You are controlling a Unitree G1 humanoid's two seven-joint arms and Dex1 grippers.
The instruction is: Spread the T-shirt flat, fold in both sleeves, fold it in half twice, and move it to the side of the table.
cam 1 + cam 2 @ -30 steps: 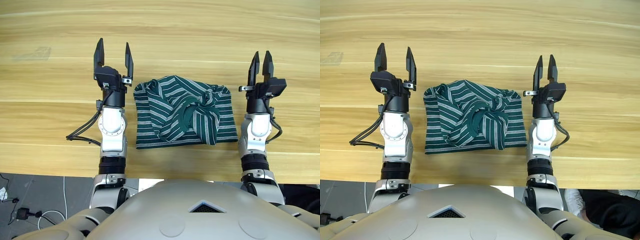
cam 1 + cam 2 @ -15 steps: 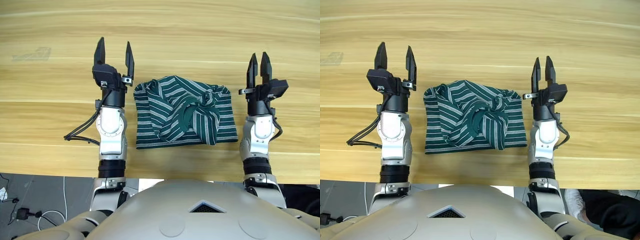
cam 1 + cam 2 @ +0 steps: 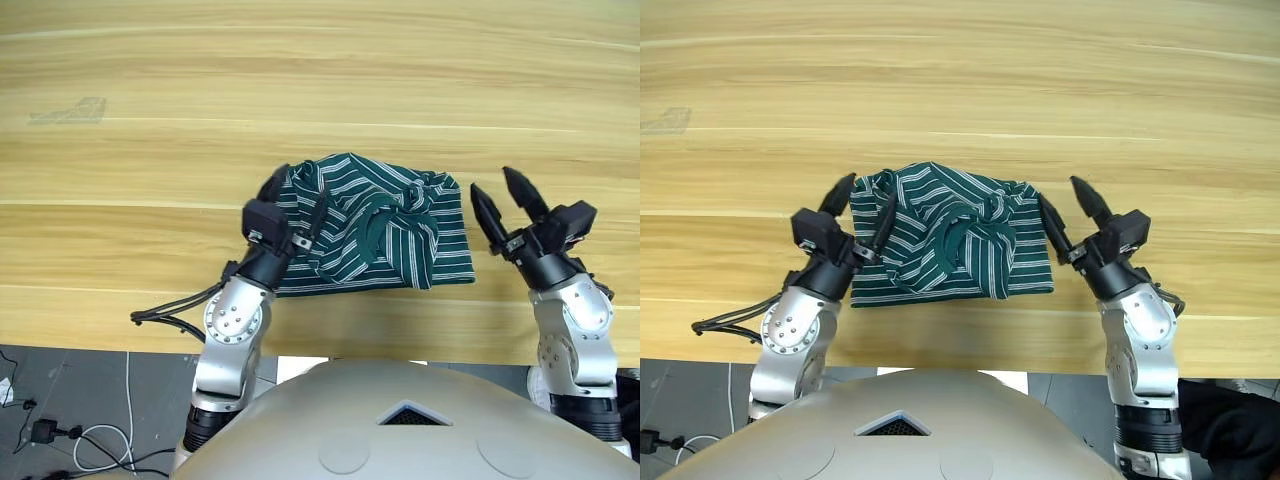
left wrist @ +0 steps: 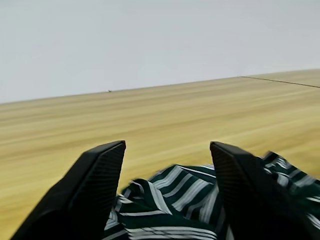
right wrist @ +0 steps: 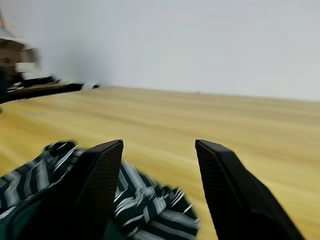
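Left pincer (image 3: 298,193) and right pincer (image 3: 495,184) agape beside crumpled T-shirt (image 3: 385,225); wrist views: wall (image 4: 150,40) beyond.

Near-left corner of the T-shirt (image 3: 370,225) hidden behind the left gripper (image 3: 298,190), sleeves we cannot trace in the bunch, stripes blurred at the right wrist

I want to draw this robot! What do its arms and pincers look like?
The left silver metal arm and right silver metal arm have round joints. The left pincer and right pincer each have two pointed black fingers. Thin black cables loop beside the left arm.
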